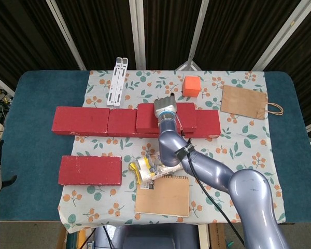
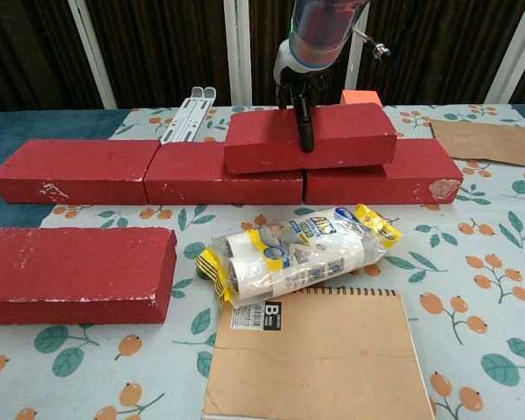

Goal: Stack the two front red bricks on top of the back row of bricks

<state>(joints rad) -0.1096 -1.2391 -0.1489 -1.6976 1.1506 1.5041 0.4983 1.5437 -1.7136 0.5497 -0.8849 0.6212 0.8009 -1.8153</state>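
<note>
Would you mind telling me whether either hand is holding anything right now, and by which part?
The right hand grips the top red brick near the middle of its length, fingers down its front face. The left hand is empty.

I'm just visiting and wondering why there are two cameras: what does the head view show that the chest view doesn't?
Only the head view shows the whole paper bag, the table edges and the right arm's elbow.
Only the chest view shows the bricks' front faces and the right hand's finger down the top brick.
Both show the back row, front brick, notebook and wrapped rolls.
</note>
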